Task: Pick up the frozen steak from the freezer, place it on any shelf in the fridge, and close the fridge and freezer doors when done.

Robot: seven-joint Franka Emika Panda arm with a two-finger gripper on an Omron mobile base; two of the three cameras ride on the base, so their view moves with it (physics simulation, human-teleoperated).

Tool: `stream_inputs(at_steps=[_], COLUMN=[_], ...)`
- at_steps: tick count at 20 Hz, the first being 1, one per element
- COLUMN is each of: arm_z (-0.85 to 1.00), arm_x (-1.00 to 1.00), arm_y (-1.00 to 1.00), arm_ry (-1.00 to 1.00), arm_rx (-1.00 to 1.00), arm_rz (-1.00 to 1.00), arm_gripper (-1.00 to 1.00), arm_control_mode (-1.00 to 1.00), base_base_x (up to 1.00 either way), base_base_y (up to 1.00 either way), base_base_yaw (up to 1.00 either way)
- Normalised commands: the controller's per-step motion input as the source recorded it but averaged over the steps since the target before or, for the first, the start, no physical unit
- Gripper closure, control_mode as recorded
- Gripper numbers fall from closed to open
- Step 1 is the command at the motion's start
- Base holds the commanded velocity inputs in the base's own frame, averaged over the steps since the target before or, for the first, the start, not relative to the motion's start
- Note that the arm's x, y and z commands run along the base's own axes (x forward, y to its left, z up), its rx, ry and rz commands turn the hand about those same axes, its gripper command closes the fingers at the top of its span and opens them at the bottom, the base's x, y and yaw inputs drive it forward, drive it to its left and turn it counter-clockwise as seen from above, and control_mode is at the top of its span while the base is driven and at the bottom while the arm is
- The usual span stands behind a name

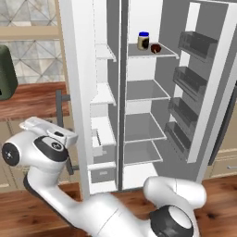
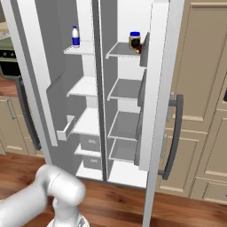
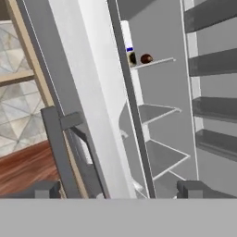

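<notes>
Steak looks shelved, doors next

The brownish lump I take for the steak (image 1: 156, 48) sits on the fridge's top shelf (image 1: 139, 53), just beside a blue-lidded jar (image 1: 143, 40). Both doors hang wide open. The claw (image 3: 119, 190) has its fingertips spread apart, empty, by the freezer door (image 1: 74, 92) near its handle (image 3: 55, 139). I'd push flat on the door's outer face, follow its swing, and keep the elbow out of the gap.
</notes>
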Motion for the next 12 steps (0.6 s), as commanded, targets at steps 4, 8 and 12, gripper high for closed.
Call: stream_inputs(at_steps=[4, 8, 12], arm_z=[-0.24, -0.27, -0.26], arm_x=[0.96, 0.9, 0.7], arm_y=[0.23, 0.26, 0.3], arm_ry=[0.0, 0.0, 0.0], arm_rx=[-0.05, -0.04, -0.05], arm_rz=[-0.07, -0.06, -0.06], arm_gripper=[-1.0, -1.0, -1.0], arm_control_mode=[-1.0, -1.0, -1.0], base_base_x=[0.0, 0.0, 0.0], base_base_y=[0.0, 0.0, 0.0], base_base_yaw=[0.0, 0.0, 0.0])
